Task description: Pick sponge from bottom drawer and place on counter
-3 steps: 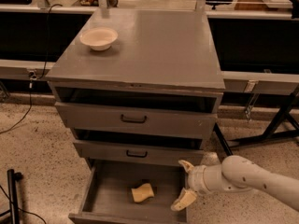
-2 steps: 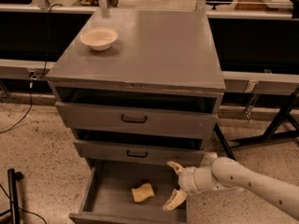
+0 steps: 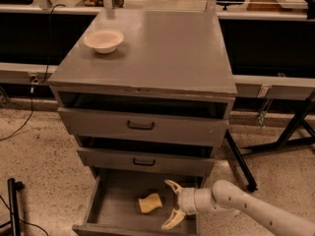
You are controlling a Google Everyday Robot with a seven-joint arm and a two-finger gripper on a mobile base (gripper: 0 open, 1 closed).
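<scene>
Camera view.
- Pale yellow-tan foam sponge point(image 3: 150, 203): lies on the floor of the bottom drawer, right of centre.
- Grey metal bottom drawer point(image 3: 117, 193): pulled out, lowest of three.
- Gripper point(image 3: 167, 204), cream two-finger: over the drawer's right part, just right of the sponge, fingers spread wide apart, nothing between them; contact with the sponge not apparent.
- White robot arm point(image 3: 246, 208): enters from the lower right.
- Flat grey counter point(image 3: 162, 48): top of the cabinet.
- Cream round bowl point(image 3: 104, 40): stands on the counter's far left corner.
- Two upper grey drawers point(image 3: 141, 126) with dark handles: both slightly open.
</scene>
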